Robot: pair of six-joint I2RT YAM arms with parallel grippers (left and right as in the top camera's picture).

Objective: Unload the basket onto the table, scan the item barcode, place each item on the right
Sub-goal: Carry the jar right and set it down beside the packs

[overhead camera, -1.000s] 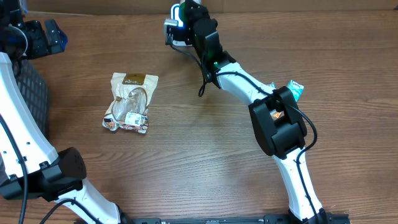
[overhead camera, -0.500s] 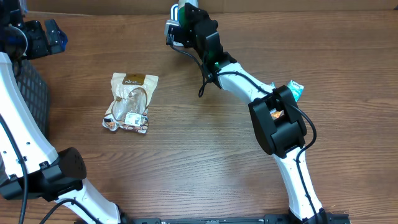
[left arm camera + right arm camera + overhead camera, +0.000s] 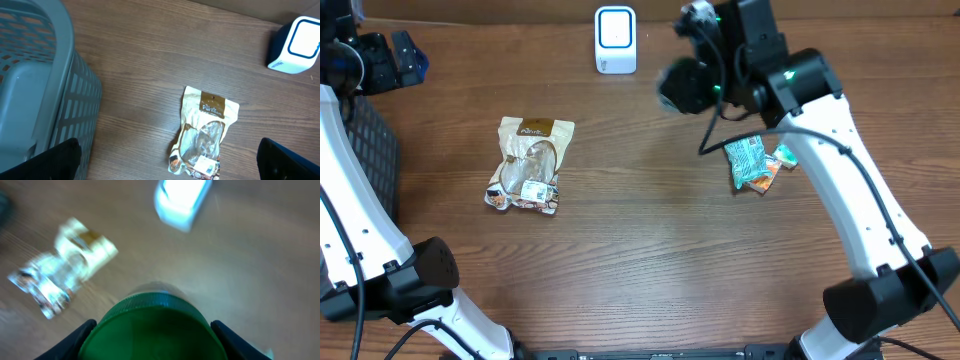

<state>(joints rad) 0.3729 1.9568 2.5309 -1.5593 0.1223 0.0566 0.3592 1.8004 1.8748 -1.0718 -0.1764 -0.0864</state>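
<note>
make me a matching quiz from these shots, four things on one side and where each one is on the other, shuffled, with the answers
Things:
1. white scanner
2. brown-topped pouch
3. green-capped container
4. grey basket

Places:
a. held in the right gripper, above the table
b. standing at the far edge of the table
c. at the table's left edge
d. lying flat on the table, left of centre

Pairs: 1-b, 2-d, 3-a, 4-c

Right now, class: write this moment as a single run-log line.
right hand: shut on green-topped container | scanner: upright at far edge | snack pouch: lying on table | left hand: open
</note>
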